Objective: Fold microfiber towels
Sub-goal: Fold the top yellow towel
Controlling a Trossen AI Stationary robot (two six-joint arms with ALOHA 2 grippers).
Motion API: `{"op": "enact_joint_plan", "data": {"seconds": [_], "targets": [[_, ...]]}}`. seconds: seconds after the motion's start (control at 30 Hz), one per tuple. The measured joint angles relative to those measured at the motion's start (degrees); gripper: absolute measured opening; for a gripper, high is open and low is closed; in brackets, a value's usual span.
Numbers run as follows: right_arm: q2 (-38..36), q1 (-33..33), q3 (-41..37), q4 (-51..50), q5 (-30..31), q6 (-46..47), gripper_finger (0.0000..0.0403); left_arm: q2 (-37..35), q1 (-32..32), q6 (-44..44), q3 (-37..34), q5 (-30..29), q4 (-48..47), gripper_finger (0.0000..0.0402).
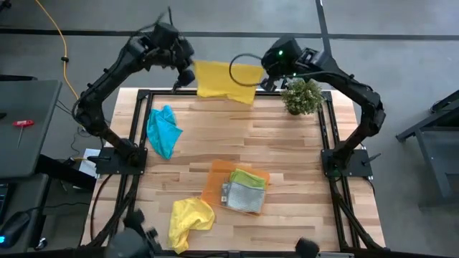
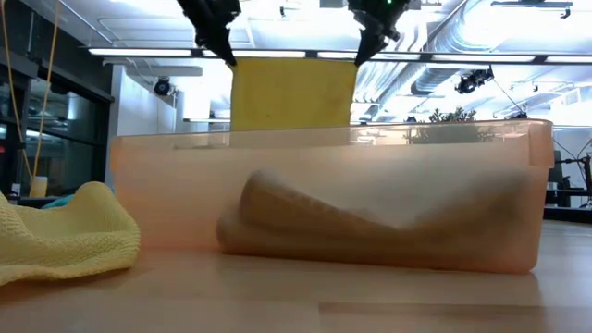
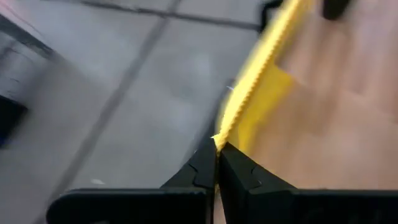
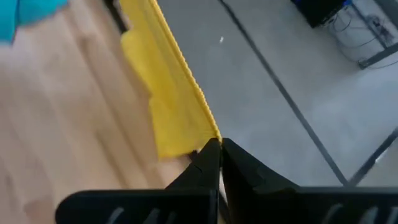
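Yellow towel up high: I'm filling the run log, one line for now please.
step: towel spread | left tool: shut on yellow towel | right tool: shut on yellow towel | towel: hanging above table's far edge

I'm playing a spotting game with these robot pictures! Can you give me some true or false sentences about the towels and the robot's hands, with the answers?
1. Both hands hold one yellow towel up in the air. True: the left hand and the right hand each pinch a top corner.
2. The teal-blue towel lies in the orange tray. False: it lies crumpled on the bare table, near the left arm.
3. A green towel and a grey towel are in the tray. True.
4. The potted plant stands beside the left arm. False: it stands near the right arm.
5. There is just one yellow towel. False: another crumpled yellow towel lies beside the tray.
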Motion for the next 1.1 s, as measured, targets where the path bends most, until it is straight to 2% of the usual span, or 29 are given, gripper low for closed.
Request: {"op": "enact_joint_plan", "data": {"seconds": [0.13,0.33,0.5,0.63,0.73,0.9,1.1], "targets": [[0.3,5.4,-2.2,-4.2,0.4,1.8,0.0000,-3.0,-5.3,-5.6,-7.2,5.0,-4.2,0.0000],[0.2,13.2,-11.4,-8.1,-9.3,12.7,0.0000,-9.8,-16.1,-16.8,-22.8,6.5,-4.7,0.0000],[0.0,22.3,-20.7,-5.8,-16.6,21.4,0.0000,-16.5,-25.0,-29.1,-34.9,6.6,-4.6,0.0000],[0.0,28.3,-26.5,-2.5,-22.1,27.6,0.0000,-20.7,-31.9,-39.2,-42.8,8.7,-4.1,0.0000],[0.0,31.0,-28.5,-0.7,-23.6,31.1,0.0000,-22.4,-36.0,-44.1,-46.3,9.9,-2.4,0.0000],[0.0,30.3,-26.7,-0.9,-22.7,32.7,0.0000,-22.9,-37.0,-46.8,-47.4,8.5,1.6,0.0000],[-0.1,23.8,-24.2,-1.1,-15.2,32.1,0.0000,-22.7,-30.6,-42.9,-47.4,0.9,4.6,0.0000]]}}
